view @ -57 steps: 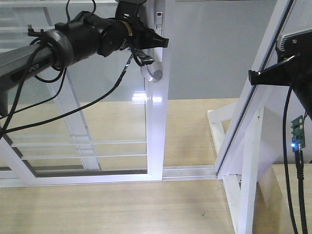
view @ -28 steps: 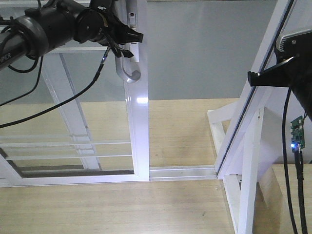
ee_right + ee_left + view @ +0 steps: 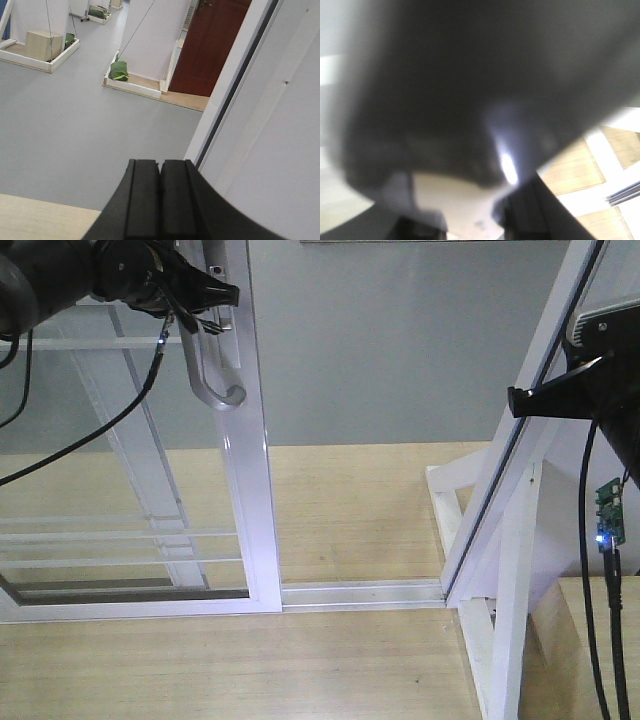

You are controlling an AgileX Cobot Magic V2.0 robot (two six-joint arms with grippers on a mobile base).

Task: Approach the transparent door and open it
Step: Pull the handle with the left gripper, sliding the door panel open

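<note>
Leftward travel of the transparent door (image 3: pixel 252 490): its white upright edge now stands well left of where it stood a second ago, and the left arm has gone left with it, most of it out of the front view

Item 1, transparent door. Sits at the left of the front view, bottom edge in the floor track (image 3: pixel 360 592). A long bare stretch of track lies between the door's edge and the slanted white post (image 3: pixel 520 440) on the right, so the doorway gapes wide. Thin horizontal bars cross the lower glass.

Item 2, grey handle (image 3: pixel 207 370). Curved bar on the door's edge, hooked end pointing right, upper part running up behind the left pincer.

Item 3, left pincer (image 3: pixel 212 292). Black, at the top of the handle, tips pointing right. Whether it clamps the bar or merely hooks it cannot be told: the front view hides the contact and the left wrist view is a dark blur.

Item 4, right pincer (image 3: pixel 160 167). Pressed together on nothing, a thin seam between the pads; held high beside the slanted post, well apart from the door and idle.

Item 5, second barred glass panel (image 3: pixel 95 540). No handle, overlapped by the door on the left.

Assessment: the opening step looks largely done. A little more leftward pull may remain; the main risk is the pincer slipping off the curved bar
</note>
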